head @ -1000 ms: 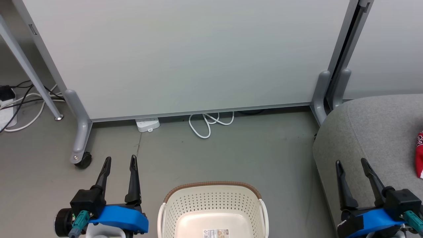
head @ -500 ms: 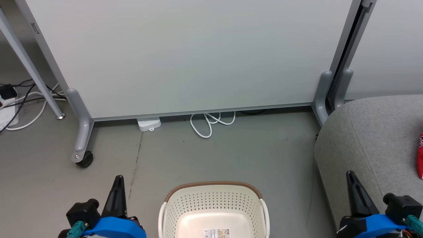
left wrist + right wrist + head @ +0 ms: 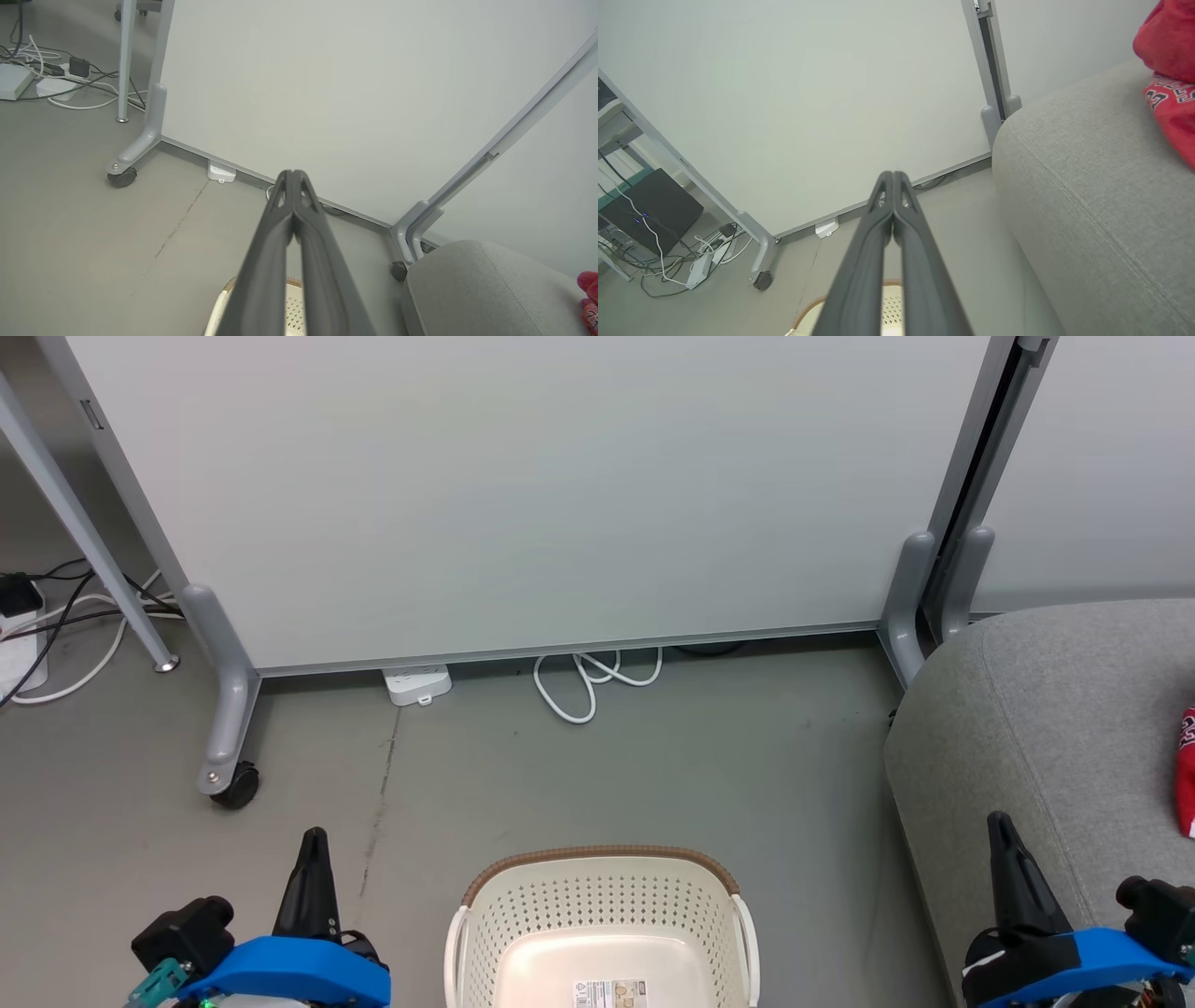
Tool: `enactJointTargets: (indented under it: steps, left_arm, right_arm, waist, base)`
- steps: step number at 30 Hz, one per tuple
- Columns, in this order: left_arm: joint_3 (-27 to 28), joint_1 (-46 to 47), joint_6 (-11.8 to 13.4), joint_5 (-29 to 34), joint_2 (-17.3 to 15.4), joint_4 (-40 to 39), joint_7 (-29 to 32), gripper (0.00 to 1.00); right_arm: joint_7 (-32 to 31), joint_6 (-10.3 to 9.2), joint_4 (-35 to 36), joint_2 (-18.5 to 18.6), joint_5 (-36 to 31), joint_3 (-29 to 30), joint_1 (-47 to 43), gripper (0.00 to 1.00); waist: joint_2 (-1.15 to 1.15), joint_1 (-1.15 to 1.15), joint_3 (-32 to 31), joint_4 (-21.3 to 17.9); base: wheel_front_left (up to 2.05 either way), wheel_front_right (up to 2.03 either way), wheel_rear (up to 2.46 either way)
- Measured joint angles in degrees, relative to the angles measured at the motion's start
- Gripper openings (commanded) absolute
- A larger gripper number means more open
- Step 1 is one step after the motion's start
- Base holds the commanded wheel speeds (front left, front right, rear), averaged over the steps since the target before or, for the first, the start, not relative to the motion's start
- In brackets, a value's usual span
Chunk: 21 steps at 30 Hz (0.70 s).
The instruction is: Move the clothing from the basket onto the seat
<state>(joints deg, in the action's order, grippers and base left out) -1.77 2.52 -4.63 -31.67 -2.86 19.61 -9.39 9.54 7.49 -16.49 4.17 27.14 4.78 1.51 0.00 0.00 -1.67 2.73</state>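
Left gripper (image 3: 312,859) sits at the lower left of the head view and right gripper (image 3: 1006,845) at the lower right. On each, the fingers are pressed together along their length with nothing between them, as both wrist views confirm.

Between them, at bottom centre, stands the basket (image 3: 602,854). Its visible floor is bare cream plastic carrying the label sticker (image 3: 611,994). The nearest part of it is cut off by the lower frame edge, so its contents cannot be fully checked.

Beyond the right gripper, at the right of the frame, is the seat (image 3: 1027,709). The clothing (image 3: 1186,770) rests on its top surface at the far right edge, well apart from the basket.

Further back, a white cable (image 3: 588,686) loops on the floor at the foot of the partition panel (image 3: 523,495).

Assessment: the transfer appears finished or at its closing stage, with both arms drawn in low. The next move calls for a check of the hidden near part of the basket. If any garment is there, one gripper must part its fingers and reach down inside.
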Motion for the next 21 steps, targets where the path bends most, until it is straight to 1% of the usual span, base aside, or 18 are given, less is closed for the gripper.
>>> enactJointTargets:
  steps: [21]
  left_arm:
    - [2.5,0.9,-0.81,-17.24,0.0,-1.57,4.49,0.0]
  right_arm:
    - [-4.54,-0.01,0.74,-0.31,18.52,0.45,0.87,0.0]
  waist:
    - [0.0,0.0,0.37,-0.54]
  base:
    - [0.0,0.0,0.0]
